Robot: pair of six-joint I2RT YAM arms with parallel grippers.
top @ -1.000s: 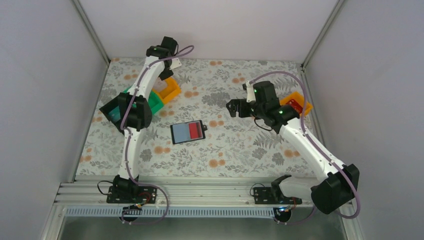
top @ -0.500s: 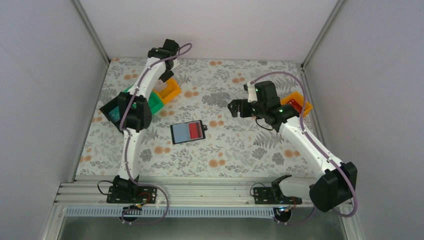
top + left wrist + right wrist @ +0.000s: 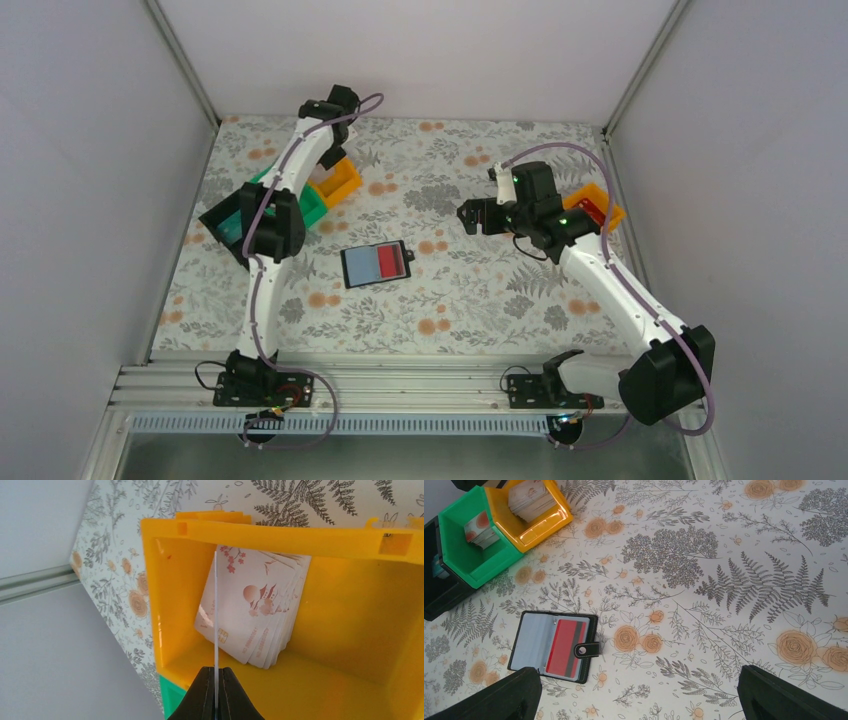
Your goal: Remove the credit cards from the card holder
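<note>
A table (image 3: 480,290) covered by a cloth printed with grey ferns and orange roses stands inside a booth with plain white walls. Metal rails run along the bottom of the overhead view. The card holder (image 3: 377,264) lies open and flat at the middle of that view, apart from both arms. It is black, with 2 glossy blue-grey pockets. A red card (image 3: 565,646) with a dark stripe sits in the right pocket, and a small black tab (image 3: 585,650) folds over the right edge.

At upper left, 3 trays stand side by side: a black tray (image 3: 436,592), a green tray (image 3: 494,562) and an orange tray (image 3: 300,535). The left gripper (image 3: 215,677) is pinched tight on a thin pale card (image 3: 216,620) seen edge-on above the orange tray, where a stack of pale cards (image 3: 255,610) leans. The right gripper (image 3: 639,695) is spread wide and holds nothing, above bare cloth to the right of the holder.
</note>
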